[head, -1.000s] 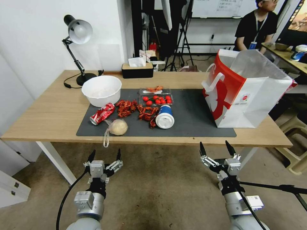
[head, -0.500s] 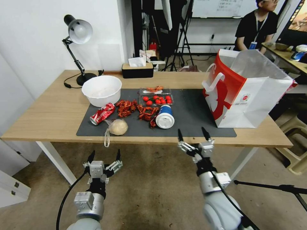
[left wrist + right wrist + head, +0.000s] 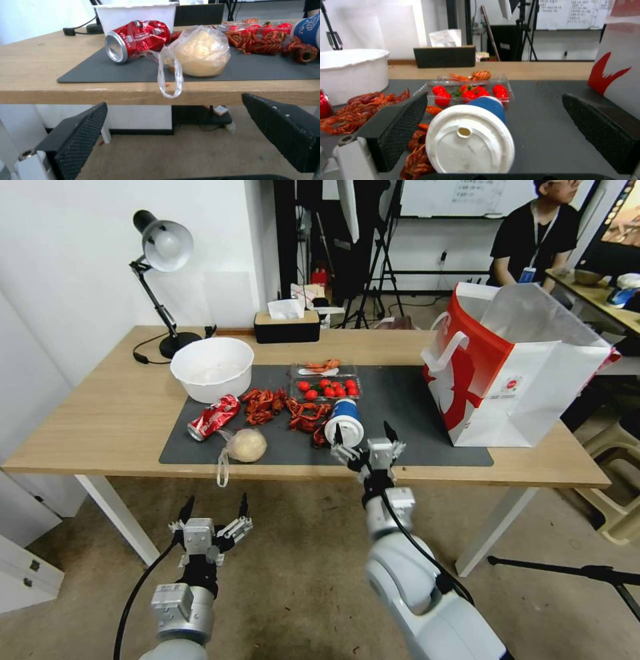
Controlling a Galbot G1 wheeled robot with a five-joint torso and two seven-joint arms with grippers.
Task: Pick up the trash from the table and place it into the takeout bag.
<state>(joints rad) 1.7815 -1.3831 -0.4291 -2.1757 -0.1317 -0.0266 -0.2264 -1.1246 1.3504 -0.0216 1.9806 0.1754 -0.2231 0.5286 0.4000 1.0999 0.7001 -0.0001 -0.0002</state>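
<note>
The trash lies on the dark mat (image 3: 407, 407) of the table (image 3: 100, 413). A blue-and-white paper cup (image 3: 344, 425) (image 3: 470, 140) lies on its side, its white lid facing me. Behind it stands a clear plastic container (image 3: 325, 383) (image 3: 468, 90) of tomatoes. Further left lie a crushed red can (image 3: 213, 417) (image 3: 138, 38) and a clear bag with a beige lump (image 3: 245, 445) (image 3: 200, 51). The takeout bag (image 3: 513, 367) stands open at the right. My right gripper (image 3: 363, 435) is open at the table's front edge, just before the cup. My left gripper (image 3: 215, 507) hangs open below the table edge.
A white bowl (image 3: 212, 367) and red crayfish shells (image 3: 283, 410) sit among the trash. A desk lamp (image 3: 163, 247) and a black tissue box (image 3: 287, 323) stand at the back. A tripod leg (image 3: 567, 570) crosses the floor at the right.
My right gripper has risen and swung left, from below the table's right front to the front edge just before the cup. The left arm has barely moved.
</note>
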